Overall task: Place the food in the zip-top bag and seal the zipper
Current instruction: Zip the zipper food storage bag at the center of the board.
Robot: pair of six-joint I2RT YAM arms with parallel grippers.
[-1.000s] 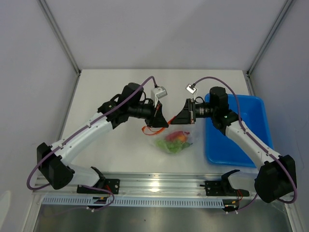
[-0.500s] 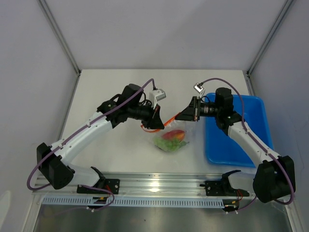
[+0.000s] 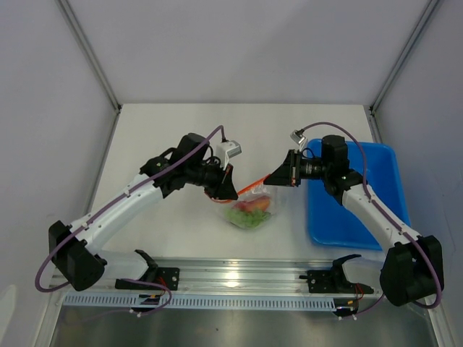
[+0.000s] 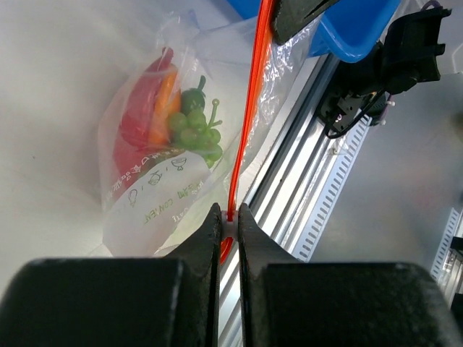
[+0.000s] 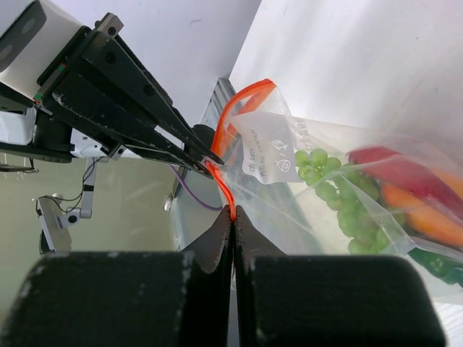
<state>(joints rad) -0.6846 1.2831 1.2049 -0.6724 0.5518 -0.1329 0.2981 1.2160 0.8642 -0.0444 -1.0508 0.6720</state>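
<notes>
A blue rectangular plastic tray (image 3: 362, 195) lies on the white desk (image 3: 166, 130). The right arm reaches across the tray's left half and hides part of its floor from above. A ribbed aluminium rail (image 3: 239, 275) runs along the desk edge on the tray's near side.

Just left of the tray is the small clear crinkly zip-top bag (image 3: 253, 211), held up by its mouth between the two arms. Its thin orange-red zipper strip (image 3: 249, 187) is pulled into a taut line that slopes up toward the tray. The left tool (image 4: 229, 217) is pinched together partway along the strip, farther from the tray. The right tool (image 5: 233, 213) is clamped on the strip nearer the tray, its fingers (image 5: 217, 231) pressed flat together. The pictures do not show whether the strip is fully pressed closed.

The bag's body sags below the strip toward the desk. Inside it sit a bunch of green grapes (image 4: 197, 130), a slim red pepper piece (image 4: 141, 116), an orange carrot-like piece (image 4: 163, 108) and a green pepper piece (image 5: 434, 260), all bunched toward the bag's bottom. A white printed label (image 5: 264, 155) shows on the bag wall near its mouth.
</notes>
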